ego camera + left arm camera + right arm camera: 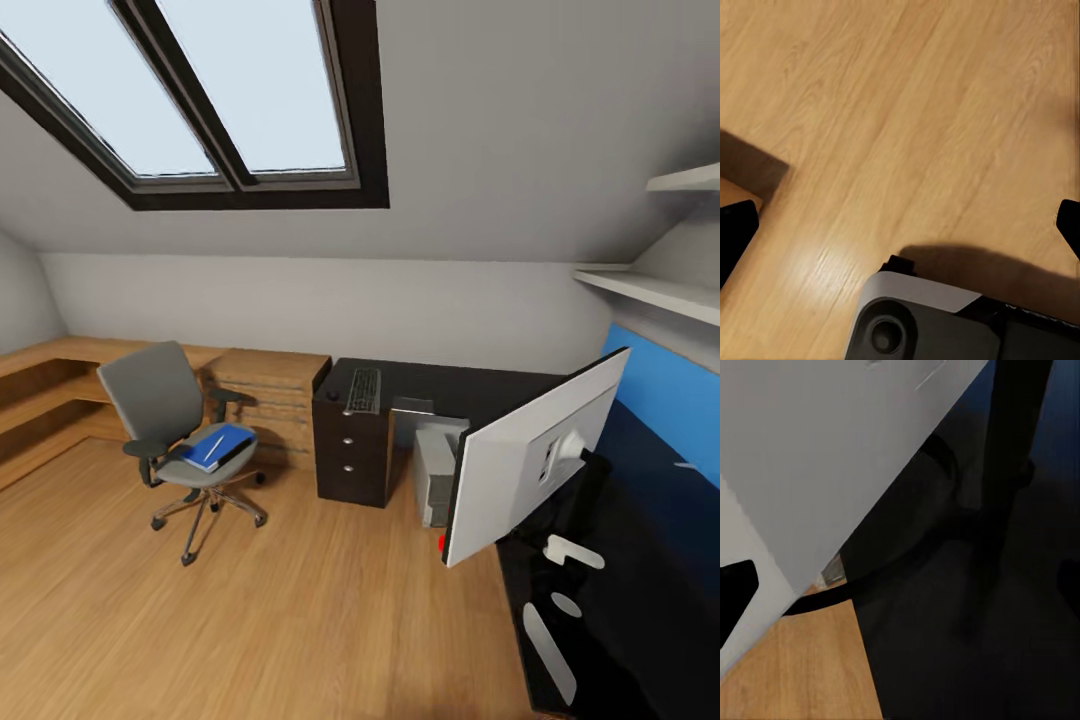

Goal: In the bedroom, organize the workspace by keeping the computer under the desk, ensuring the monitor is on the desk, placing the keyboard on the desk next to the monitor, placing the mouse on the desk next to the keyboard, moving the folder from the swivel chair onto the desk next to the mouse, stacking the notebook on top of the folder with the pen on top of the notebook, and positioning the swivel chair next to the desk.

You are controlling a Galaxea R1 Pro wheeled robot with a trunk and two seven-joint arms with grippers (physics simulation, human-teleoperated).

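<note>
The grey swivel chair (160, 400) stands on the wooden floor at the left, away from the black desk (480, 388). The blue folder (225, 443) lies on its seat with the thin white pen (211, 448) on top; I cannot tell the notebook apart there. The keyboard (363, 390) lies on the desk's far end, a small dark lump (332, 397), perhaps the mouse, beside it. The monitor (530, 455) (832, 457) stands on the desk, its pale back toward me. The grey computer (437, 472) sits under the desk. My left gripper (900, 229) is open over the floor. My right gripper (900, 585) is open near the monitor's round base (945, 502).
A dark drawer unit (350, 455) stands under the desk's far end, with a light wooden chest of drawers (270, 395) beside it and a low wooden bench (40, 385) along the left wall. White shelves (655, 290) hang at the right. My own base (930, 322) is on the floor.
</note>
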